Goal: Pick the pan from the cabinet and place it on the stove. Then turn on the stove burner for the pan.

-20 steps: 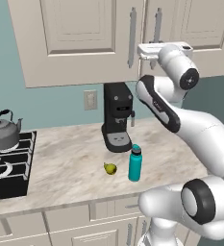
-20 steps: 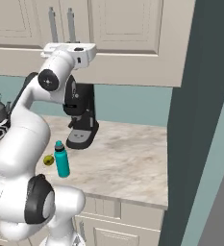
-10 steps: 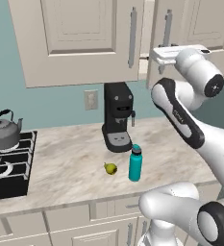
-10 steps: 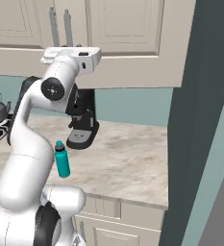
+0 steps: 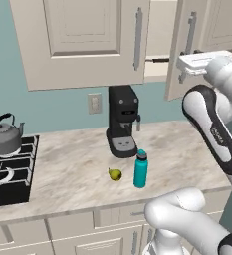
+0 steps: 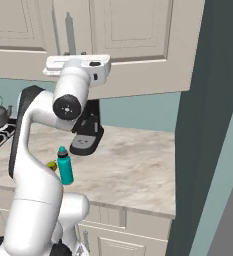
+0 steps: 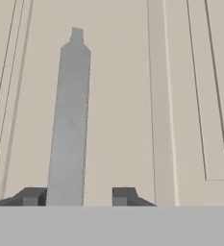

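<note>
- Pan (image 5: 157,60): inside the cabinet (image 5: 87,45). The gap between the two doors shows a thin dark rod on the shelf edge, probably its long handle; the bowl is hidden.
- Handling, as a judgement: a rigid metal pan, fairly heavy and not fragile. Its weight sits in the bowl, so it will tip downward if held far out on the handle.
- Where to hold, as a judgement: take the handle close to the bowl and clamp across its thin section. The rim is a second choice. Keep the pan level, since the smooth handle could twist in the grip.
- Right door (image 5: 177,60): ajar, swung toward the robot. The opening looks narrow for drawing the pan out.
- Fingers (image 7: 31,196): parted and clamping nothing. In the hand view the door's bar handle (image 7: 69,125) rises between them, against one finger and clear of the other.
- Stove (image 5: 8,174): at the left end of the worktop (image 5: 77,164), well apart from the cabinet opening. A kettle (image 5: 4,139) stands on its rear grate, and the front grate is free.
- Worktop, under the cabinet: a coffee machine (image 5: 122,124) stands at the back edge. A teal bottle (image 5: 141,169) and a small yellow-green fruit (image 5: 115,174) sit nearer the front edge, below the likely carrying path.
</note>
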